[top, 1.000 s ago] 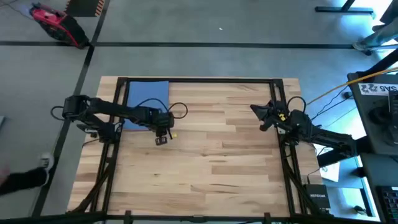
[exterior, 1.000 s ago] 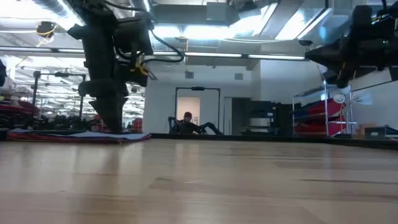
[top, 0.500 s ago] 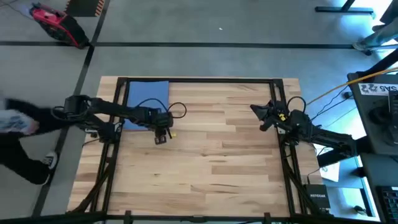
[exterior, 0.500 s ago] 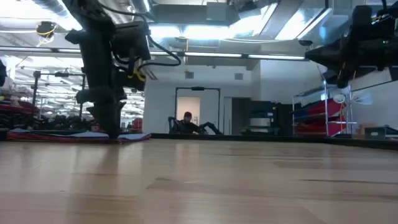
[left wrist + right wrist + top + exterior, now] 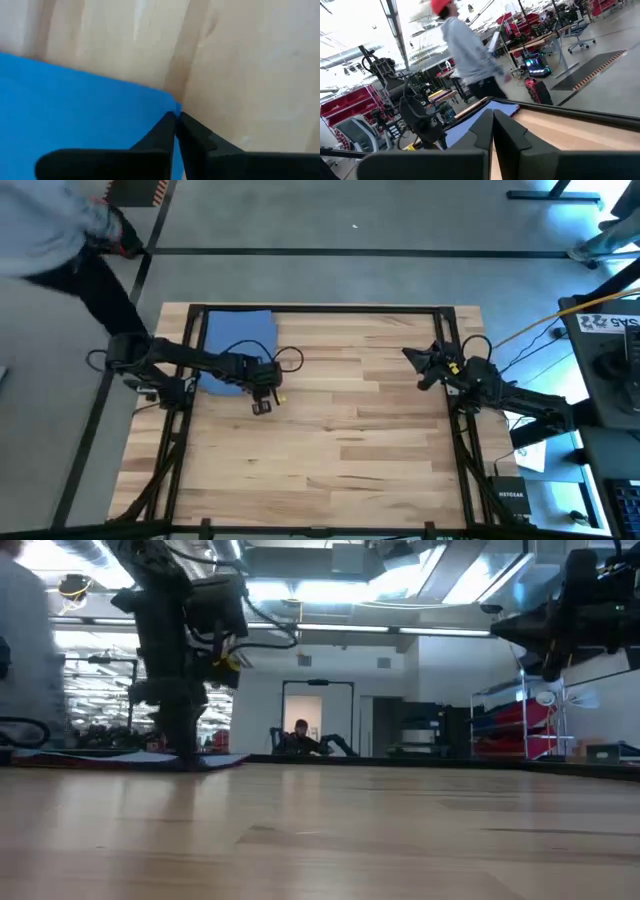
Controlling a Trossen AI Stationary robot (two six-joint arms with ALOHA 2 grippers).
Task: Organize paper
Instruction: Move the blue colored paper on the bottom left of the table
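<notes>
A: Where is the paper [image 5: 238, 340] seen?
B: At the far left corner of the surface [image 5: 340, 440], lying flat. A blue sheet is on top; in the low view [image 5: 130, 758] it is seen as a thin stack with a reddish edge underneath.

A: Left gripper [image 5: 262, 406]?
B: Placed at the paper's near right corner, low on the surface. In the left wrist view [image 5: 176, 131] the jaws are seen closed together, tips right at the edge of the blue paper [image 5: 80, 115]. Whether any sheet is pinched cannot be told.

A: Right gripper [image 5: 412, 358]?
B: Held raised, well apart from the paper, on the opposite side of the surface. In its wrist view [image 5: 493, 131] the jaws are seen pressed together, nothing between them. The blue paper [image 5: 480, 120] is seen beyond.

A: Anything else?
B: A person [image 5: 55, 235] in a grey top is seen off the surface, past the paper's far left corner. The same person [image 5: 467, 55] is caught in the right wrist view.
</notes>
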